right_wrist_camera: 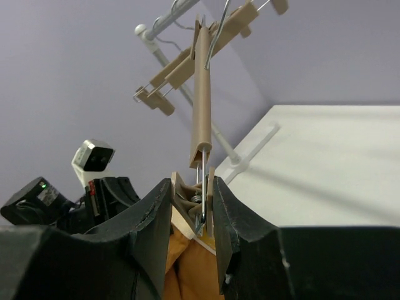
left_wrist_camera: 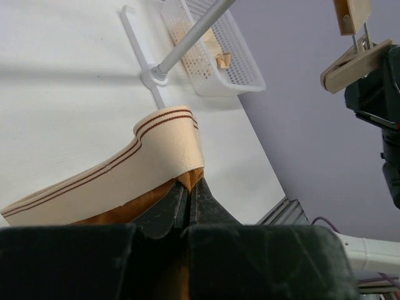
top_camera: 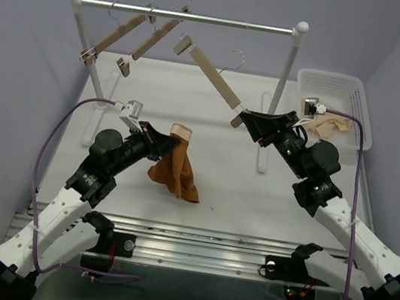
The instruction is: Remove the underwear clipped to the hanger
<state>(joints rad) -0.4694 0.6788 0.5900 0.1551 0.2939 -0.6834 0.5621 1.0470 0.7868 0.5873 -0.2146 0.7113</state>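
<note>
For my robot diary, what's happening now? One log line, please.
left gripper shut on underwear | right gripper shut on hanger | underwear off hanger

White basket (top_camera: 332,75) beside clothes rack (top_camera: 187,16)

No words, labels, brand names, numbers or signs can be read in any of the three camera views.

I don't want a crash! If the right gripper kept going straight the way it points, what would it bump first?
Its jaws pinch a clip of the hanger. Straight ahead, the right gripper would probably reach the other hangers on the rail first, though depth is unclear.
</note>
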